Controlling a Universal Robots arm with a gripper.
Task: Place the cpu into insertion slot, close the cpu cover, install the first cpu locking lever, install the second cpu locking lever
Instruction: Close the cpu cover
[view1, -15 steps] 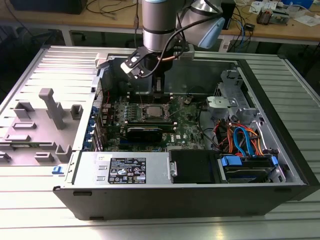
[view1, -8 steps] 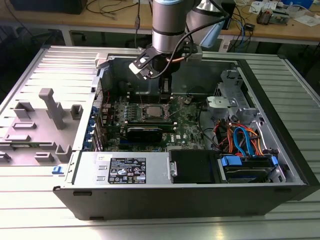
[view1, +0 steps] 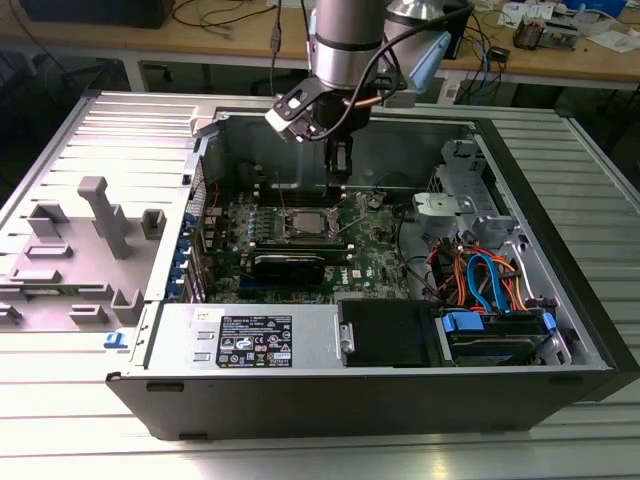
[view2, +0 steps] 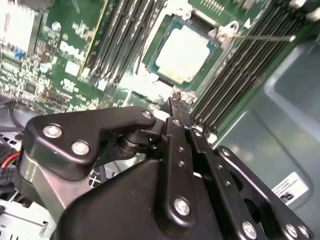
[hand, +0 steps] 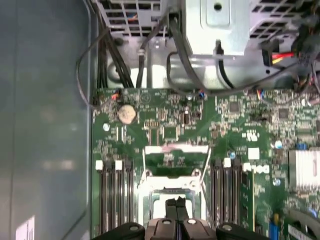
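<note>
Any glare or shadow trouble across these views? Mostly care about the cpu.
Second wrist view: glare washes out the cpu top, and the gripper is dark in front of it. First wrist view: the metal bracket blows out white. Exterior view: the table glares, while the inside of the case sits in shade.

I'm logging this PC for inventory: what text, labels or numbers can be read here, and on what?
White label on the power supply: too small to read.
Sticker on the case wall: blurred.
White lettering on the motherboard: brand mark, left unquoted.
</note>
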